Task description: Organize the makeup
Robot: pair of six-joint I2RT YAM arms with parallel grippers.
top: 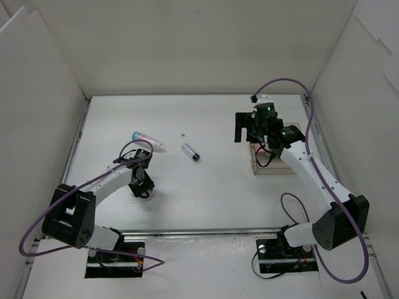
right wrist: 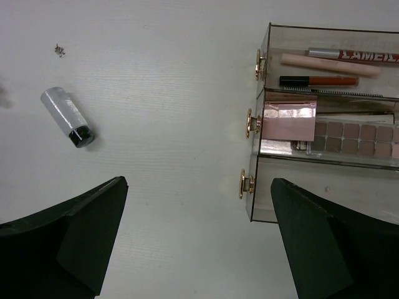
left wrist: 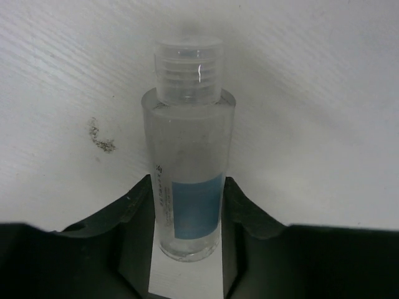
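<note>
Clear bottle (left wrist: 187, 143) in left claw (left wrist: 188, 190); black-capped vial (right wrist: 67, 116), acrylic box (right wrist: 312, 193) lie apart.

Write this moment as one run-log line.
left fingers: shut on clear bottle | right fingers: open near drawer box | loose: small vial, white bottle

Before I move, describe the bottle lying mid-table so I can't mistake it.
On the white table, left of the clear drawer box, two bottles lie loose. Yours is the short clear bottle, black-capped, right of the bottle in the left claw.
</note>
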